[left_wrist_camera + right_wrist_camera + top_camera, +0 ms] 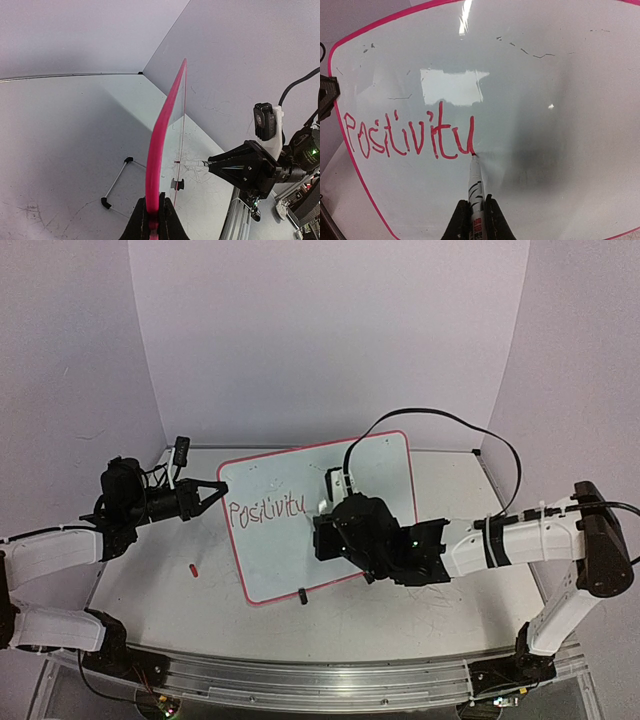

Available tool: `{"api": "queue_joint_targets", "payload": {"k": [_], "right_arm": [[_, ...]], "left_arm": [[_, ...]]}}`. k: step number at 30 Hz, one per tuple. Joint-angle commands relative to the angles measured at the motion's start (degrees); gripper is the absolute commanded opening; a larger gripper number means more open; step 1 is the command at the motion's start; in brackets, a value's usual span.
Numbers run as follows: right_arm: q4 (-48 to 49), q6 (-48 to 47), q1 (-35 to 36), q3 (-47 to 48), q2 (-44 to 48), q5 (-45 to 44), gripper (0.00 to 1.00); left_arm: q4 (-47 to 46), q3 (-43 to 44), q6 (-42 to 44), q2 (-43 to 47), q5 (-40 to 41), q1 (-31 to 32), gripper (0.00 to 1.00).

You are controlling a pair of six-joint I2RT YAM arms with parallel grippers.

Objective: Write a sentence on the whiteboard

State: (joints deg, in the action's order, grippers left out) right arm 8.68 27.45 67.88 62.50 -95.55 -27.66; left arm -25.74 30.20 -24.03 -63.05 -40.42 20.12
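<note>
The whiteboard (380,472), glossy white with a red-pink rim, stands tilted at the table's middle. On it the sentence (265,510) reads "Positivitu" in red in the right wrist view (410,135). My left gripper (222,488) is shut on the board's left rim (160,130), which runs up between its jaws (152,217). My right gripper (320,528) is shut on a white marker (476,182). The marker's tip touches the board at the foot of the last letter. The right gripper (476,200) also shows in the left wrist view (211,164).
A small red cap (193,568) lies on the table left of the board. A black clip foot (303,594) sits at the board's near edge. A wire stand (116,182) lies behind the board. A black cable (440,420) arcs over the board's right side.
</note>
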Motion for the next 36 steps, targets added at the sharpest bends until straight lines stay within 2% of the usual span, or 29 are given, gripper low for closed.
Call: {"api": "queue_joint_targets", "payload": {"k": [1, 15, 25, 36], "right_arm": [[-3.04, 2.18, 0.47, -1.54, 1.64, -0.18, 0.0], [-0.55, -1.05, 1.39, 4.23, -1.01, 1.42, 0.0], [4.07, -3.97, -0.84, -8.12, 13.28, 1.95, 0.0], [5.47, -6.34, -0.9, -6.95, 12.05, 2.24, 0.0]], "left_arm": [[-1.51, 1.45, 2.5, 0.43, -1.15, 0.63, 0.0], [-1.44, 1.24, 2.58, 0.28, -1.12, 0.65, 0.0], [-1.42, 1.31, 2.79, 0.18, -0.7, 0.67, 0.0], [-1.07, 1.48, 3.11, -0.53, 0.47, 0.62, 0.0]]}}
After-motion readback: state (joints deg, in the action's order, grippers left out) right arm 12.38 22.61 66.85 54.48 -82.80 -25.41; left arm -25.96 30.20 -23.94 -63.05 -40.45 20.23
